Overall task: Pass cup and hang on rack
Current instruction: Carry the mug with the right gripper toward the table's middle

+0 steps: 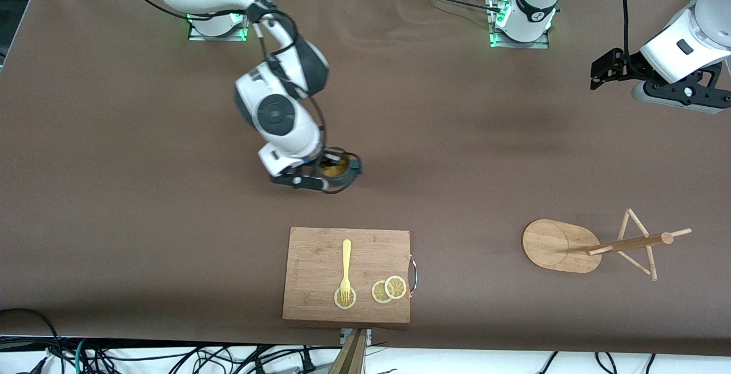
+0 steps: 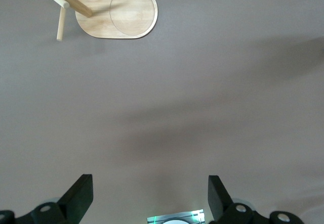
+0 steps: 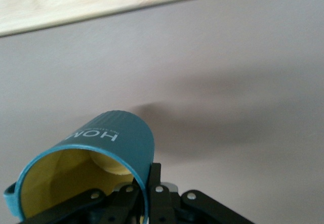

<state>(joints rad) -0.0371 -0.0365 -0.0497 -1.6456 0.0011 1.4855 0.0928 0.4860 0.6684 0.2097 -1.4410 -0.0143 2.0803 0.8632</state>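
Note:
The dark teal ribbed cup with a yellow-ochre inside hangs from my right gripper over the middle of the table. In the right wrist view the right gripper is shut on the rim of the cup, one finger inside and one outside. The light wooden rack, with an oval base, a post and thin pegs, stands toward the left arm's end of the table. My left gripper waits open and empty, up in the air at that end. The left wrist view shows the left gripper wide open and the rack.
A bamboo cutting board lies nearer to the front camera than the cup, with a yellow fork and lemon slices on it. Its edge shows in the right wrist view. Cables lie along the table's front edge.

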